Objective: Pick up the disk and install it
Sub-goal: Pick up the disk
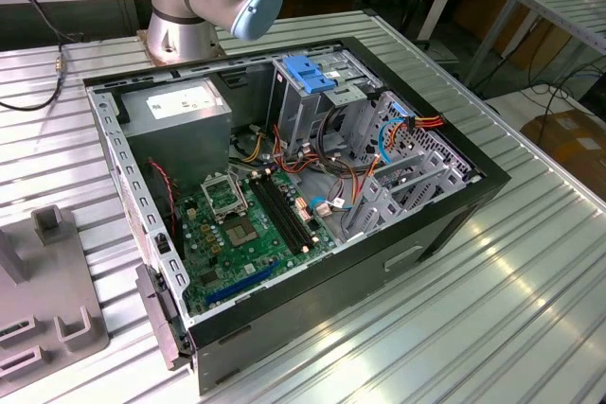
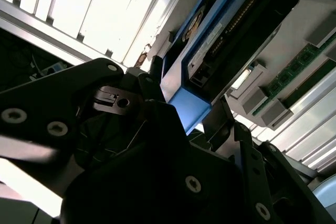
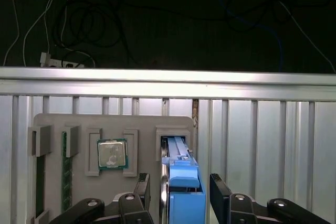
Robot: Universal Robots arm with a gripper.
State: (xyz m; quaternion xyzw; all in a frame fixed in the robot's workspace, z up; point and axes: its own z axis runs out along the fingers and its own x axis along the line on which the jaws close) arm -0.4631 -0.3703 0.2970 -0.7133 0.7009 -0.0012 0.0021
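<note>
Straddling the flat dark-metal disk (image 3: 184, 198) with bright blue plastic side rails, the black gripper (image 3: 179, 179) had its fingers (image 3: 219, 195) set narrowly apart, a slim gap showing on each side. That disk stood on edge in a slot of the grey plastic holder tray (image 3: 142, 124), one pocket over from a square processor chip (image 3: 112, 154).

Fixture walls (image 3: 174, 129) hug the disk (image 3: 184, 190); cables (image 1: 418, 123) crowd the drive cage (image 1: 290, 107)
</note>
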